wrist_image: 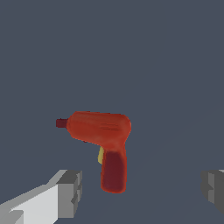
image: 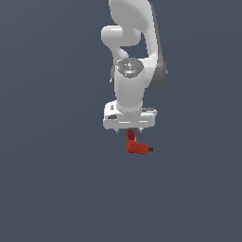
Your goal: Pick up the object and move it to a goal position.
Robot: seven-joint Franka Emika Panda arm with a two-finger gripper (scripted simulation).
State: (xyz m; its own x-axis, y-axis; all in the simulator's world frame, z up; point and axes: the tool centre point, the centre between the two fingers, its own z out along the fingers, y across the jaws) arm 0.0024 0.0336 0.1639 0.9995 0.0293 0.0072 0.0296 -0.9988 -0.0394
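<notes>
Showing a white robot arm reaching straight down over a plain dark grey-blue counter. Hanging at the bottom of the arm, the white end effector, wide and flat, pointing downward.

Lying directly beneath the end effector, the object: a small red-orange L-shaped piece, looking like a toy power drill, much smaller than the end effector. Resting with its darker red handle rising toward the end effector's underside and its body pointing off to the exterior view's right, ending in a short dark nub.

Appearing in the wrist view, the object lying between the two grey fingertips, one on each side, both well apart from it. Showing a small yellow trigger where handle meets body.

Standing released, the end effector, jaws spread wide, gripping nothing, touching nothing visible.
</notes>
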